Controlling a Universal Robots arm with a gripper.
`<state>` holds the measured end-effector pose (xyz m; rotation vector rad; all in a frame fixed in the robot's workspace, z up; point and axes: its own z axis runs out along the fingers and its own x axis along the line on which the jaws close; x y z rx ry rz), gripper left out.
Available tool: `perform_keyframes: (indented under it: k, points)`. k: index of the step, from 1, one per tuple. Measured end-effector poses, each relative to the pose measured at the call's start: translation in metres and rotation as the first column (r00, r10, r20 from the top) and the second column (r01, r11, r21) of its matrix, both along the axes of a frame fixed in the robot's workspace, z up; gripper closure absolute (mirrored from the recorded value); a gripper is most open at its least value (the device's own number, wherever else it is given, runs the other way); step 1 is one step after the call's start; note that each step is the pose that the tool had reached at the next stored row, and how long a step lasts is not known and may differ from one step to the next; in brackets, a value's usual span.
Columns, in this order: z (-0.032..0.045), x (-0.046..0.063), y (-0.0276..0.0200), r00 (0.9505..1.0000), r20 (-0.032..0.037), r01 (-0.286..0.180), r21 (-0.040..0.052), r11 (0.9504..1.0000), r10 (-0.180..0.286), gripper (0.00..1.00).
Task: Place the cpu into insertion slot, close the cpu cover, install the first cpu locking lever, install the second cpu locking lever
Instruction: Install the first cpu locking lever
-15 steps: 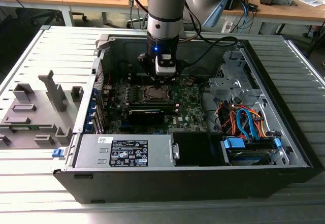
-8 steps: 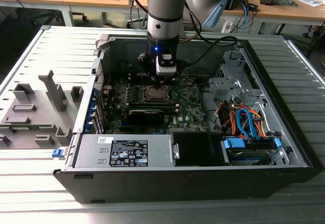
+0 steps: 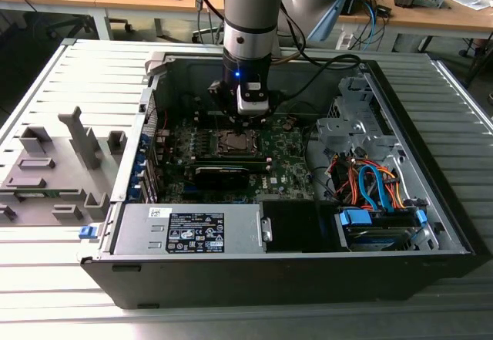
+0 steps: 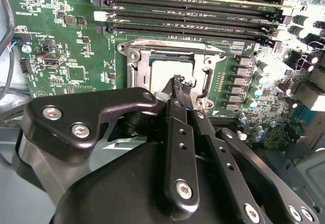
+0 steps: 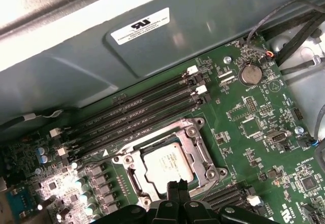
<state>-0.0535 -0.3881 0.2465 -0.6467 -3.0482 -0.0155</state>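
The pincer (image 4: 182, 86), tips together and gripping nothing, hovers over the cpu cover (image 5: 200, 152). A sideways slip could scratch the cpu (image 5: 166, 165) just ahead.

Open room above the cpu (image 5: 167, 164). Low memory slots (image 5: 137, 117) lie just beside it, with the case wall (image 5: 152, 56) rising beyond them.
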Motion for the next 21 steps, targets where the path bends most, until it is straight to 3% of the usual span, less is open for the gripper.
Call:
perform_keyframes:
  k: [5,21]
  points:
    - [0.0,0.0,0.0,0.9988,0.0,-0.049,0.0,0.9988,0.049,0.89]
    - [0.0,0.0,0.0,0.9966,0.0,-0.082,-0.0001,0.9966,0.082,0.89]
